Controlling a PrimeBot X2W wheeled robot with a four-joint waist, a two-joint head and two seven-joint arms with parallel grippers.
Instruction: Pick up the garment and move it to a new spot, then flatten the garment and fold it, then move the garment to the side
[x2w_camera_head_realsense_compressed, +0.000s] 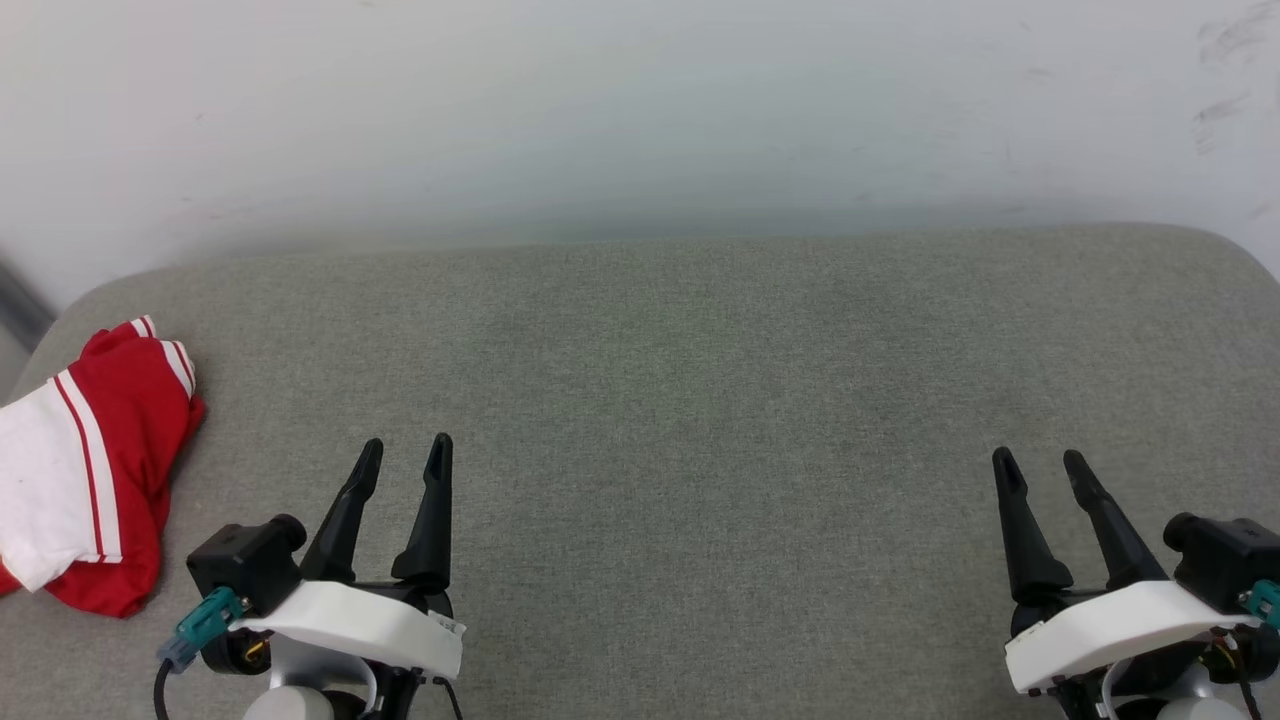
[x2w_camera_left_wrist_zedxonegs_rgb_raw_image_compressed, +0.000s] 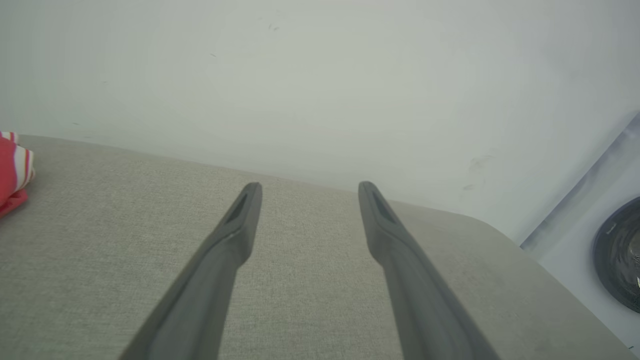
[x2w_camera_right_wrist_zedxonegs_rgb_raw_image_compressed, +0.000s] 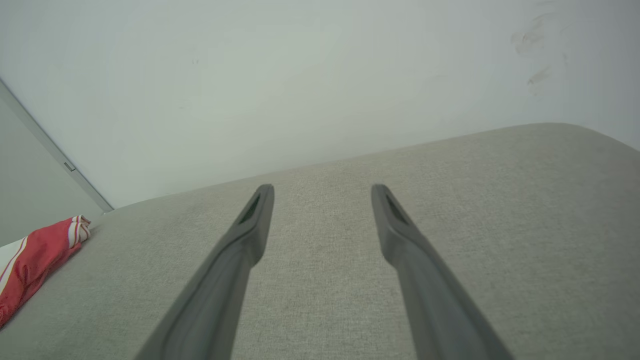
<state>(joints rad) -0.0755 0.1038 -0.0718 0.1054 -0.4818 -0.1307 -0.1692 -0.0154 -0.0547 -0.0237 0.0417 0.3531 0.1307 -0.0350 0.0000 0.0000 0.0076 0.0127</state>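
Grey fabric surface (x2w_camera_head_realsense_compressed: 700, 380), rounded corners, scuffed white wall (x2w_camera_head_realsense_compressed: 640, 120) behind. Far left edge: garment (x2w_camera_head_realsense_compressed: 95, 470) lying bunched on surface, red cloth with white sleeve on top, thin red-and-white stripes showing. Near it but apart: left gripper (x2w_camera_head_realsense_compressed: 406, 443), fingers spread, nothing between them, over bare fabric. Well apart at right: right gripper (x2w_camera_head_realsense_compressed: 1039, 457), fingers likewise spread, empty. Left wrist view: garment corner at left edge. Right wrist view: garment low left, far from fingers.
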